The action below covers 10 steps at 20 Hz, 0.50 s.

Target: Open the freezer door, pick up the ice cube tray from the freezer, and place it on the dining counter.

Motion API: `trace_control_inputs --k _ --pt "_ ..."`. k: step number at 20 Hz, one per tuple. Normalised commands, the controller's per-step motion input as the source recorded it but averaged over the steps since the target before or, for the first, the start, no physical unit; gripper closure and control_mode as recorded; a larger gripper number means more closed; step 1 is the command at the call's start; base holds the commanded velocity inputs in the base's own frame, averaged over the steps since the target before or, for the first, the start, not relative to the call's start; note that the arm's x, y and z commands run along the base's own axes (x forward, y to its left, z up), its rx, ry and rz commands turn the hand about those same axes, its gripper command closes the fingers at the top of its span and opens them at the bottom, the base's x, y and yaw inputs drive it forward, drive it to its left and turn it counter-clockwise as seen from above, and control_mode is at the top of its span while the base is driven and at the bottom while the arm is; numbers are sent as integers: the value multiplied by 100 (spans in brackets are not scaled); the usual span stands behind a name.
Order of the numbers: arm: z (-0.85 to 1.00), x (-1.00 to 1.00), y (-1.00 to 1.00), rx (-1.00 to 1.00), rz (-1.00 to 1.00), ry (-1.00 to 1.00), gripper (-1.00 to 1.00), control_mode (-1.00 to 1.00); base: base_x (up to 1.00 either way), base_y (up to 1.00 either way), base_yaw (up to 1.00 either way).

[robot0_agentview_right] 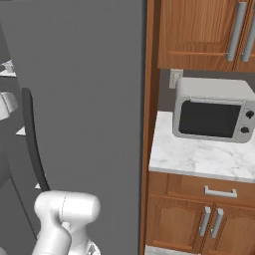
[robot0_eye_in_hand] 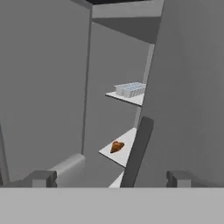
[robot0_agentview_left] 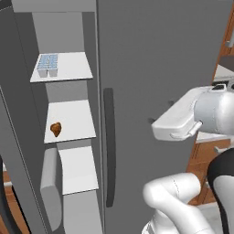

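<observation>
Ice cube tray (robot0_agentview_left: pixel 48 65) sat on the top white shelf (robot0_agentview_left: pixel 68 68) inside the freezer (robot0_agentview_left: pixel 64 32), whose door (robot0_eye_in_hand: pixel 43 87) stood swung open. A small brown food item (robot0_agentview_left: pixel 55 129) lay on the shelf below. The gripper (robot0_eye_in_hand: pixel 111 178) hung released, fingers spread wide, in front of the closed door's dark handle (robot0_agentview_left: pixel 108 146), holding nothing.

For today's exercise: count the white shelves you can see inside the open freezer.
3. The top shelf holds the ice cube tray, the middle shelf a small brown item, the lower shelf is bare. More may be hidden.
</observation>
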Motion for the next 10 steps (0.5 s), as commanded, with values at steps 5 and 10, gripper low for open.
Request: trace_control_inputs --k 5,10 --pt "-1 -6 -40 -12 -33 7 -100 -100 0 0 0" --pt "0 0 -50 -11 -36 6 -100 -100 0 0 0"
